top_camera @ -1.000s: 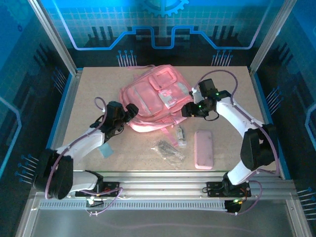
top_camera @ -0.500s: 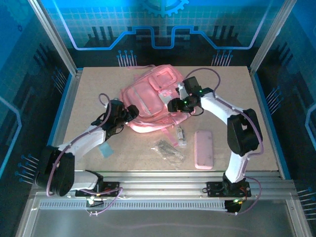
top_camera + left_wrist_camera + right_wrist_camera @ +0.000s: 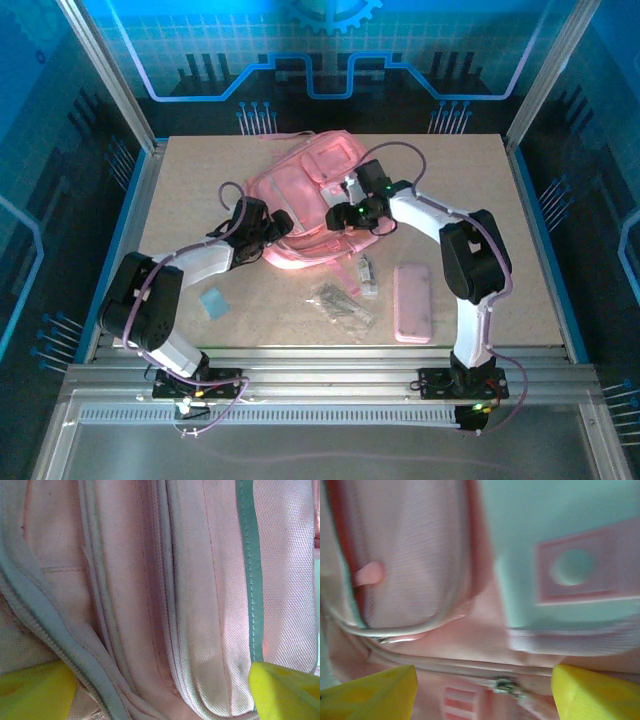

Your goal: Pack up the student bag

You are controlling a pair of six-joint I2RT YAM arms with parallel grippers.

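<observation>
top external: student bag (image 3: 300, 195), long axis near-left to far-right; l end effector (image 3: 284, 222), r end effector (image 3: 334, 215) spread.

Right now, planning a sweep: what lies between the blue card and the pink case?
A crinkled grey packet, seen in the top view.

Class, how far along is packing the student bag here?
Done: nothing looks packed. In hand: the left end effector and right end effector, both open, sit at the student bag. To do: the pencil case, blue card and small packets lie on the table.
</observation>
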